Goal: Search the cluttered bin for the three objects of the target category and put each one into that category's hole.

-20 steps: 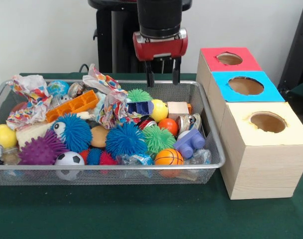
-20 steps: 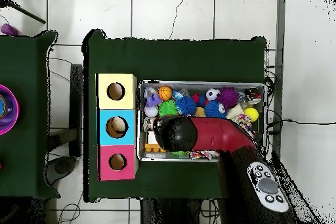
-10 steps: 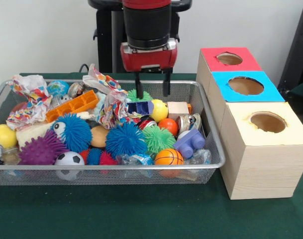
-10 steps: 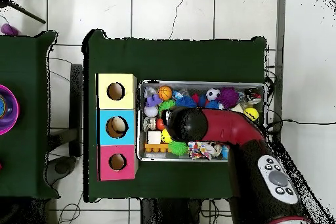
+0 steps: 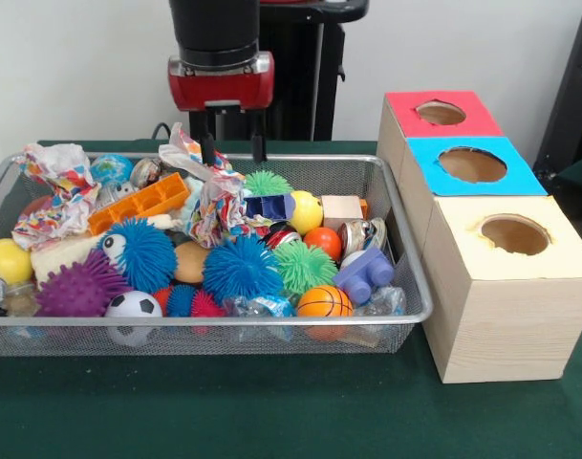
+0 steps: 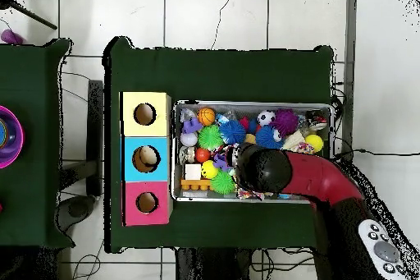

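My gripper [image 5: 233, 158] hangs open and empty over the back of the wire bin [image 5: 406, 260], just above a crumpled colourful wrapper [image 5: 210, 196]. Below and in front of it lie spiky balls in blue [image 5: 240, 269], green [image 5: 305, 265] and purple [image 5: 80, 285]. Smooth balls sit among them: an orange ball [image 5: 322, 241], a basketball [image 5: 324, 301], a soccer ball [image 5: 133, 306] and a yellow ball [image 5: 307, 212]. Blocks show too: an orange tray block [image 5: 138, 203], a purple block [image 5: 365, 273] and a wooden cube [image 5: 341, 208]. In the overhead view the gripper's black body hides its fingers.
Three boxes with round holes stand in a row beside the bin: red [image 5: 439, 114], blue [image 5: 473, 164] and pale wood [image 5: 513, 235]. From above, something tan shows inside the blue box's hole [image 6: 145, 158]. A second patterned wrapper [image 5: 53, 186] lies at the bin's other end.
The gripper has travelled along the bin's back edge, from above the wooden cube's end to above the wrapper. It stayed open and empty. The toys have not moved.
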